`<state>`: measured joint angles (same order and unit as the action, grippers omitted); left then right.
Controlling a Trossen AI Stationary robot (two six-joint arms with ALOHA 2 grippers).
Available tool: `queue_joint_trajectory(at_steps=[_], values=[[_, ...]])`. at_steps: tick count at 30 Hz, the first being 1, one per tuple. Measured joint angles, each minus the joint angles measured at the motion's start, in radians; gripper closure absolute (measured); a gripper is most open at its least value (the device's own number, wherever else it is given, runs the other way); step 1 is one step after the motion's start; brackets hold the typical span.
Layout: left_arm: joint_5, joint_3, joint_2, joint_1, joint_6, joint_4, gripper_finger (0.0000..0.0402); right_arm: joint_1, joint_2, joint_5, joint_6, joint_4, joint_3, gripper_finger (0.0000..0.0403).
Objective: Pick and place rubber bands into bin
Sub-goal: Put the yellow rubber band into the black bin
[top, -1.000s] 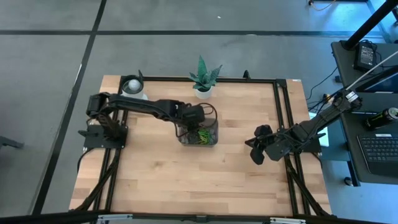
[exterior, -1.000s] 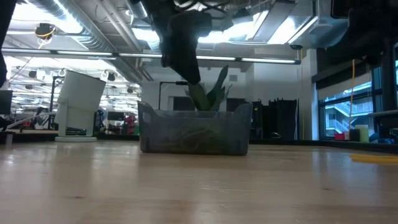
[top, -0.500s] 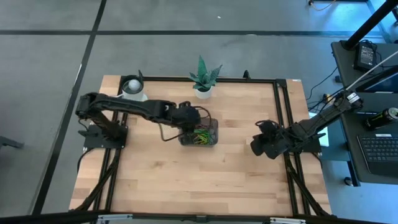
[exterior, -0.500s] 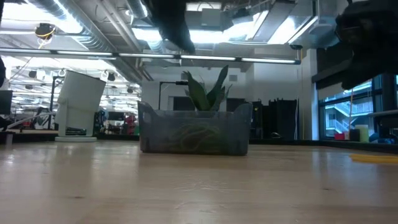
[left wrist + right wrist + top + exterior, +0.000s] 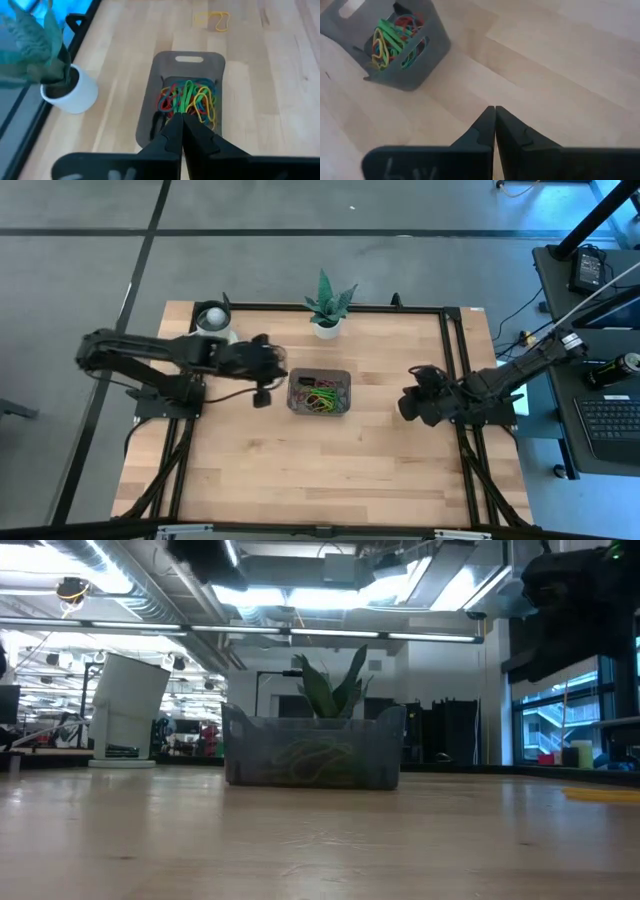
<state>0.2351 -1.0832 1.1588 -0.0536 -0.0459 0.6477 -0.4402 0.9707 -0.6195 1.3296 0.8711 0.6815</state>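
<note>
The bin (image 5: 320, 392), a dark grey tray, stands flat on the wooden table mid-way across, with a tangle of green, red, yellow and orange rubber bands (image 5: 187, 101) lying in it. One yellow rubber band (image 5: 212, 20) lies loose on the table beyond the bin's right side. My left gripper (image 5: 262, 396) hovers left of the bin, shut and with nothing between its fingers (image 5: 179, 122). My right gripper (image 5: 408, 406) hangs right of the bin, also shut and holding nothing (image 5: 495, 114).
A potted plant (image 5: 326, 308) in a white pot stands at the far edge behind the bin. A white round cup (image 5: 212, 320) sits at the far left corner. A black frame rail (image 5: 455, 380) runs along the table's right side. Bare wood lies toward the near edge.
My left gripper has drawn back from above the bin toward the table's left edge and risen toward the top of the low view. My right gripper has shifted slightly toward the far edge. The bin and its bands have stayed put.
</note>
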Motion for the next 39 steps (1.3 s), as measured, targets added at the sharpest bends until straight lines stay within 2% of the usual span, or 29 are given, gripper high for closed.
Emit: queue_joint_trajectory(at_steps=[5,10,16,21,29,32,35,39], values=[[-0.012,0.305,-0.214,0.004,-0.023,-0.248,0.0400,0.056,0.000,0.146,0.020,0.021,0.000,0.0366],[-0.012,0.520,-0.378,0.006,-0.082,-0.412,0.0400,0.120,0.013,0.286,0.024,0.093,0.000,0.0303],[-0.002,0.639,-0.482,0.007,-0.100,-0.430,0.0400,0.169,0.129,0.365,0.024,0.165,0.000,0.0223],[-0.014,0.666,-0.534,0.010,-0.057,-0.442,0.0400,0.176,0.275,0.411,0.024,0.116,0.000,0.0202],[0.005,0.717,-0.641,0.010,-0.038,-0.440,0.0400,0.175,0.478,0.594,0.054,0.072,0.000,0.0214],[0.007,0.718,-0.661,0.010,-0.037,-0.432,0.0400,0.175,0.531,0.612,0.054,0.030,-0.009,0.0229],[0.007,0.718,-0.672,0.010,-0.029,-0.429,0.0400,0.175,0.547,0.617,0.087,-0.049,-0.043,0.0262],[0.007,0.718,-0.676,0.010,-0.020,-0.421,0.0400,0.175,0.543,0.617,0.132,-0.058,-0.040,0.0342]])
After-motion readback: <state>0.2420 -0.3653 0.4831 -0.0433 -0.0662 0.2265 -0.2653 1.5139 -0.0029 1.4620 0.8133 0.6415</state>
